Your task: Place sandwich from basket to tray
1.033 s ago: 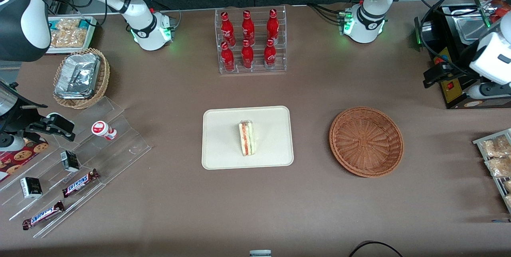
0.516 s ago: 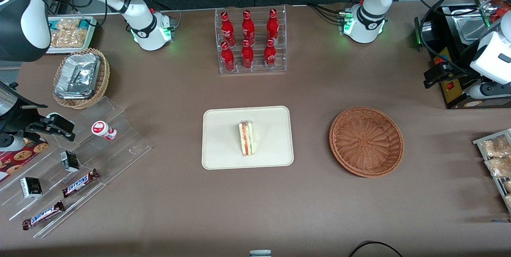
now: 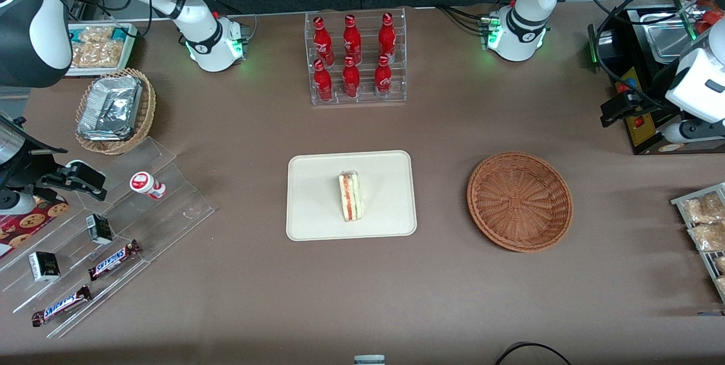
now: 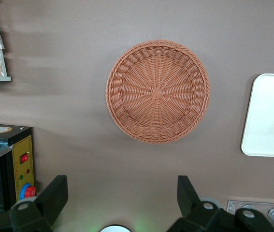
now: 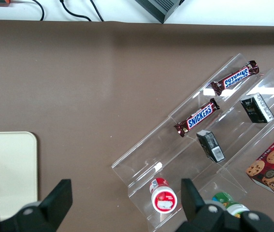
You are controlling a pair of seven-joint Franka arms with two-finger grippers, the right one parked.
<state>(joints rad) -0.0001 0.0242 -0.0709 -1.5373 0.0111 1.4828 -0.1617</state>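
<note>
The sandwich (image 3: pixel 351 195), a white wedge with red-orange and green filling, lies on edge in the middle of the cream tray (image 3: pixel 317 206). The reddish-brown wicker basket (image 3: pixel 519 202) stands empty beside the tray, toward the working arm's end of the table. My gripper (image 3: pixel 619 109) hangs high above the table at that end, farther from the front camera than the basket. It is open, and its fingers (image 4: pixel 54 193) hold nothing. The left wrist view looks down on the empty basket (image 4: pixel 157 91) and one edge of the tray (image 4: pixel 269 116); the sandwich does not show there.
A clear rack of red bottles (image 3: pixel 355 59) stands farther from the camera than the tray. A black machine (image 3: pixel 640 70) and a rack of snack packs (image 3: pixel 702 223) sit at the working arm's end. At the parked arm's end are a foil-pack basket (image 3: pixel 113 110) and stepped acrylic racks (image 3: pixel 102 240).
The working arm's gripper has not moved. The sandwich, tray and basket have not moved.
</note>
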